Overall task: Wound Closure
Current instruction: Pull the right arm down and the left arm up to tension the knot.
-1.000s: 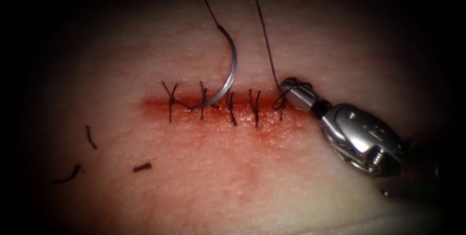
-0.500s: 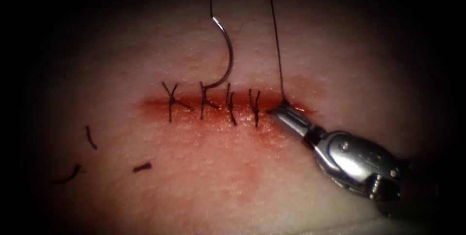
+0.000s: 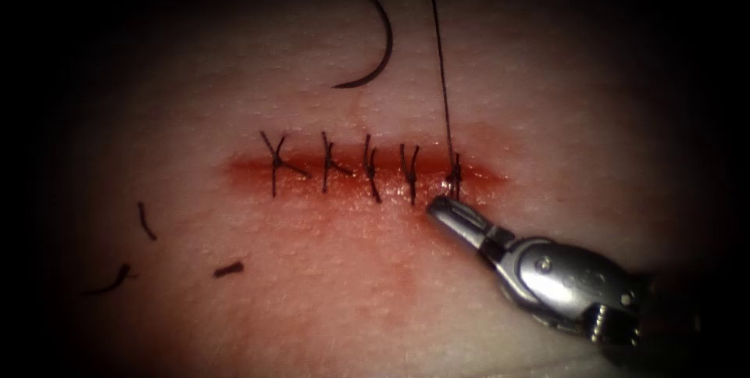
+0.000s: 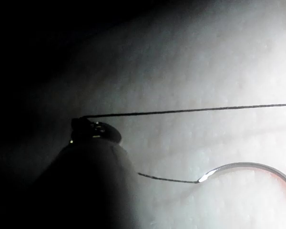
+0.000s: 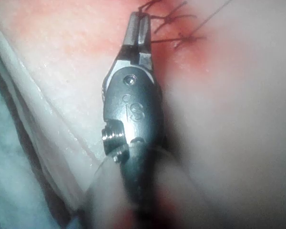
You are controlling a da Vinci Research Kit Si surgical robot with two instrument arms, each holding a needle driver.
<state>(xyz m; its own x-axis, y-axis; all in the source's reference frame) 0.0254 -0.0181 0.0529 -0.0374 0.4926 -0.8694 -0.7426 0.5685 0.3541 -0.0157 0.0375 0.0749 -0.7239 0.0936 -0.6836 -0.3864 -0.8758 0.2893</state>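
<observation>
Shows the right tool (image 3: 437, 210) coming in low from the right, tip just below the cut (image 3: 250, 169) at its right end, touching the last stitch (image 3: 455, 171). Pinches narrow there, on what looks like the short end of the thread (image 3: 441, 73); matches the right wrist view, with the right tool (image 5: 138, 24) closed and dark strands at its very tip.

Carries the long strand straight up from that last stitch and out past the top edge. Picks it up again in the left wrist view as a taut line of thread (image 4: 190, 110) ending at the left tool (image 4: 93, 131), which appears to grip it, though deep shadow hides much of the tip.

Leaves the needle (image 3: 387, 42) held by neither tool, clear of the tissue (image 3: 547, 112), dangling on a slack second strand. Places it beyond the cut, above the middle stitches (image 3: 369, 167), up and to the left of the right tool and well apart from it. Sets the thread end uppermost, the point lowest and aimed left, the curve bulging right.

Puts the needle (image 4: 248, 164) near the left tool, so plainly nearer that arm.

Scatters cut ends of thread (image 3: 229, 269) well left of the cut.
</observation>
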